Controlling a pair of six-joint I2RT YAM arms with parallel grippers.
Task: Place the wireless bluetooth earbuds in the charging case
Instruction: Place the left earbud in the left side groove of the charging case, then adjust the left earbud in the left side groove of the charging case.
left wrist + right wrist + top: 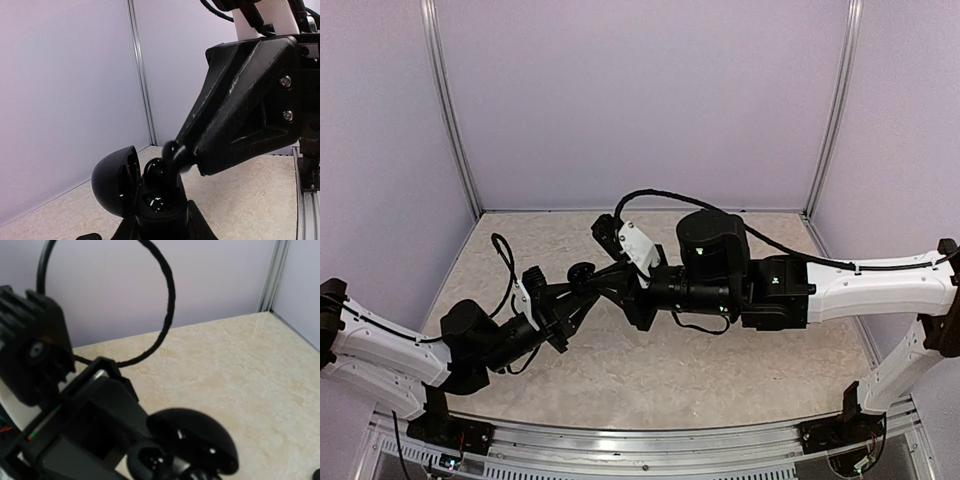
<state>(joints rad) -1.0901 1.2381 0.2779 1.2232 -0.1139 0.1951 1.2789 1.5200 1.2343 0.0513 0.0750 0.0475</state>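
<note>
Charging case, glossy black and pebble-shaped, is clamped in the left gripper above the beige marbled table, at ten o'clock from its centre. Its lid is swung open toward twelve o'clock. A small black earbud is seen at the right gripper tip, over the cavity. Those jaws are slightly parted.

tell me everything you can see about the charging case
The charging case is small, rounded, glossy black, plastic by the look. It is open: the domed lid is tipped back to one side, with dark wells showing inside. It stands upright above the table, clamped in the left gripper. A glossy black bud at the tip of the right gripper touches its open mouth.
</note>
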